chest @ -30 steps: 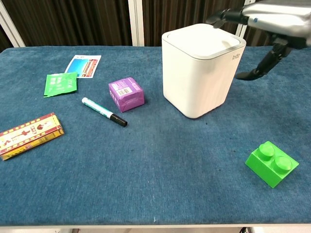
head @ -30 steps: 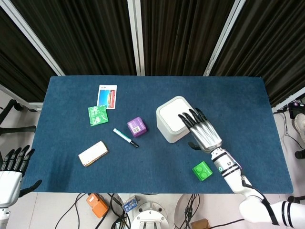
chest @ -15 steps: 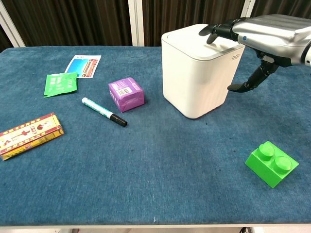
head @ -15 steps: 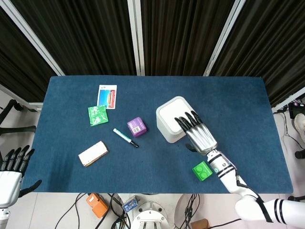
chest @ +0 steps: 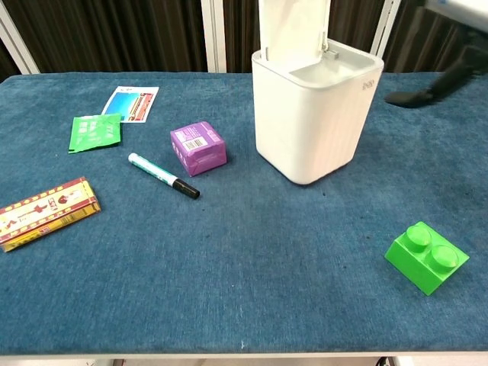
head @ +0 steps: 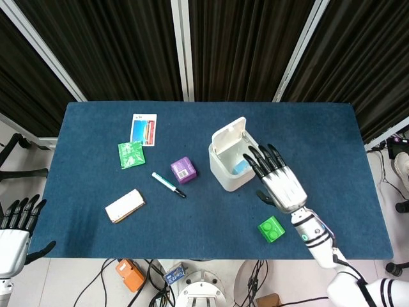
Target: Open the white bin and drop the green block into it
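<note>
Head view shows the white bin point(head: 231, 161) with its lid point(head: 229, 134) raised and standing upright at the far-left rim; a pale blue item is seen inside the opening, and its nature cannot be told. The right hand point(head: 278, 179) is found just beside the bin on its right, over the near-right edge, fingers spread and extended, nothing grasped. Whether the fingertips touch the rim cannot be told. In the chest view only a dark finger point(chest: 427, 90) of that hand is visible to the right of the bin. The left hand point(head: 18, 224) is recorded well to the left of the bin, off the table edge, fingers released and apart, nothing held.

The green block point(head: 271, 228) is noted lying on the blue tablecloth point(head: 192, 217), near and to the right of the bin on the robot's side, apart from both hands and untouched.

Assessment: the opening step is judged complete; the pick-up of the block is judged to be the step now in hand. The next move is judged to call for the right hand to be brought back toward the robot and lowered over the block, the fingers closed across its sides, then the block lifted above the bin mouth and released. Contact with the raised lid during the carry is to be avoided, lest it be knocked shut.
</note>
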You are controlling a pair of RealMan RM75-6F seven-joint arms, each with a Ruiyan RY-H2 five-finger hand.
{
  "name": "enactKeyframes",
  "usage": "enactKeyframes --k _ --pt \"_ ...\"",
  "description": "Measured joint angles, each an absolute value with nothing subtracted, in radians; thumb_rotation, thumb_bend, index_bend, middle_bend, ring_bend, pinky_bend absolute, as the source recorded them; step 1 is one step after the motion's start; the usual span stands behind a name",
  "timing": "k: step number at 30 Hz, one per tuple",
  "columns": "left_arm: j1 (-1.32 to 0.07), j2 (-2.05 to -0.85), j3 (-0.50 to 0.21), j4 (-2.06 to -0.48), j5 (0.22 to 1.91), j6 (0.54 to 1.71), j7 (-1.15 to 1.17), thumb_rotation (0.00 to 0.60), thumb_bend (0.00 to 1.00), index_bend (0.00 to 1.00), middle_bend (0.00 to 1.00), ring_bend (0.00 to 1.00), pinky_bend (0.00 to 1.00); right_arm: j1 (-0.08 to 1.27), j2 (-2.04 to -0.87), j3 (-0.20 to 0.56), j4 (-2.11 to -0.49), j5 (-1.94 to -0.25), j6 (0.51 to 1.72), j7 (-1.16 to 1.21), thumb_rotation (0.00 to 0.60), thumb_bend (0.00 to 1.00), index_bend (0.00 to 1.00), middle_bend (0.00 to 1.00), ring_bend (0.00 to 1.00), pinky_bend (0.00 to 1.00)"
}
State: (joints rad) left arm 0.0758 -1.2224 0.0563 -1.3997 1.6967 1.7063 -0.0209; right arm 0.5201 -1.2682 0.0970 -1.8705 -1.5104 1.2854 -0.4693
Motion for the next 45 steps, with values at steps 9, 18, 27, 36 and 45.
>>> enactKeyframes --k 9,18,27,36,45 --pt "0.075 -1.23 0.059 -1.403 1.7 1.701 0.0 0.6 0.08 0.0 0.0 0.0 0.01 0.386 -1.188 -0.133 -1.837 -1.654 1.297 -0.437 0.6 0.37 0.0 0.0 0.0 0.0" --pt "0.076 -1.231 0.06 -1.402 1.701 1.702 0.001 0.6 0.08 0.0 0.0 0.0 0.01 0.395 -1.237 -0.151 -1.767 -1.596 1.115 -0.446 0.6 0.37 0.0 0.0 0.0 0.0" --pt "0.075 -1.231 0.06 -1.402 1.701 1.702 0.001 0.6 0.08 0.0 0.0 0.0 0.01 0.421 -1.286 -0.136 -1.733 -1.515 1.011 -0.487 0.6 0.37 0.1 0.23 0.09 0.01" --pt "0.075 -1.231 0.06 -1.402 1.701 1.702 0.001 0.6 0.08 0.0 0.0 0.0 0.01 0.397 -1.321 -0.114 -1.685 -1.558 1.089 -0.466 0.6 0.37 0.73 0.73 0.6 0.48" --pt "0.075 -1.231 0.06 -1.402 1.701 1.702 0.001 0.6 0.08 0.0 0.0 0.0 0.01 0.395 -1.314 -0.017 -1.725 -1.595 1.226 -0.429 0.6 0.37 0.71 0.73 0.6 0.48"
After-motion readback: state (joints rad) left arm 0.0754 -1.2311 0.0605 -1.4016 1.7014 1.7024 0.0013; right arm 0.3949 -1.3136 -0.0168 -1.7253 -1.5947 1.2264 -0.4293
